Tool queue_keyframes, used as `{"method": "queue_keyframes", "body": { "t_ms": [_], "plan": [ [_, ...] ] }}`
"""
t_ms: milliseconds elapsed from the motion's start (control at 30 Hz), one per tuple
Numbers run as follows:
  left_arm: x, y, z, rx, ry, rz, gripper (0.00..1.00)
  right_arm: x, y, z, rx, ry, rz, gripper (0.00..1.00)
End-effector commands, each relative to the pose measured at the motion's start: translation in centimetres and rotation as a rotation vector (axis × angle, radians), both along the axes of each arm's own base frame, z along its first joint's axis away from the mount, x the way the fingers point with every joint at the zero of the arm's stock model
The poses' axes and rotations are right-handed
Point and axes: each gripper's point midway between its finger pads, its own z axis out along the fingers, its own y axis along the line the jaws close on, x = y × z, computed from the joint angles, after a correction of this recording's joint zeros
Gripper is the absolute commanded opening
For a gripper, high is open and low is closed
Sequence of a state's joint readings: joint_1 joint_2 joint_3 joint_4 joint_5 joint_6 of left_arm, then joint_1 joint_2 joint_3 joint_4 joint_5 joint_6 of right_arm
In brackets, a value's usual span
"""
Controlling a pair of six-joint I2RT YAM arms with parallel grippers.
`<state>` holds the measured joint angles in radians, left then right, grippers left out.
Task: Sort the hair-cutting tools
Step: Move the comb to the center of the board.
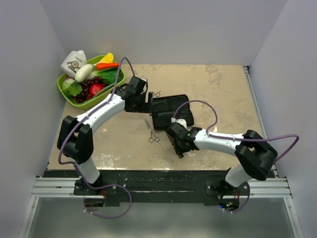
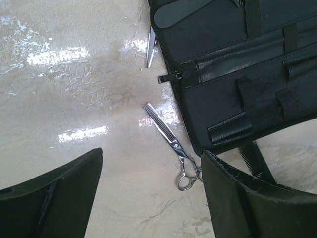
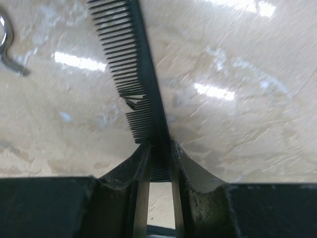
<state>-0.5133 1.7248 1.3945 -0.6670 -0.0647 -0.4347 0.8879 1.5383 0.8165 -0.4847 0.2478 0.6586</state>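
Pinching the black comb (image 3: 143,84) by its very end, the right pincer (image 3: 159,163) has only a thin hold down at the desk (image 2: 74,99). Lifted, the comb could swivel or slip free. The left pincer (image 2: 152,152) gapes wide above the thinning scissors (image 2: 166,131) beside the case (image 2: 237,74).

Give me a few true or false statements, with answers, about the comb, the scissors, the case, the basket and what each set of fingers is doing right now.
1. The right fingers are closed on the comb. True.
2. The left fingers are holding the scissors. False: they stand open and empty, and the scissors lie flat on the table beside the case.
3. The case lies open with its inside pockets showing. True.
4. The basket of vegetables sits at the table's right edge. False: it is in the far left corner.
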Motion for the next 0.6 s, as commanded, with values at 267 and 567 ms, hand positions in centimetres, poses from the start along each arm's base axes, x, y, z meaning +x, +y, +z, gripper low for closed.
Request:
{"method": "queue_keyframes", "body": {
  "t_ms": [267,567],
  "plan": [
    [-1.3,-0.5,1.7,-0.08,-0.03,-0.02,0.84,-10.0,-1.3,-1.6,-0.077,0.179,-0.071,0.23],
    [-1.8,-0.3,1.7,-0.076,-0.032,-0.032,0.84,-13.1,0.1,-0.3,-0.052,0.211,-0.08,0.34]
  ]
}}
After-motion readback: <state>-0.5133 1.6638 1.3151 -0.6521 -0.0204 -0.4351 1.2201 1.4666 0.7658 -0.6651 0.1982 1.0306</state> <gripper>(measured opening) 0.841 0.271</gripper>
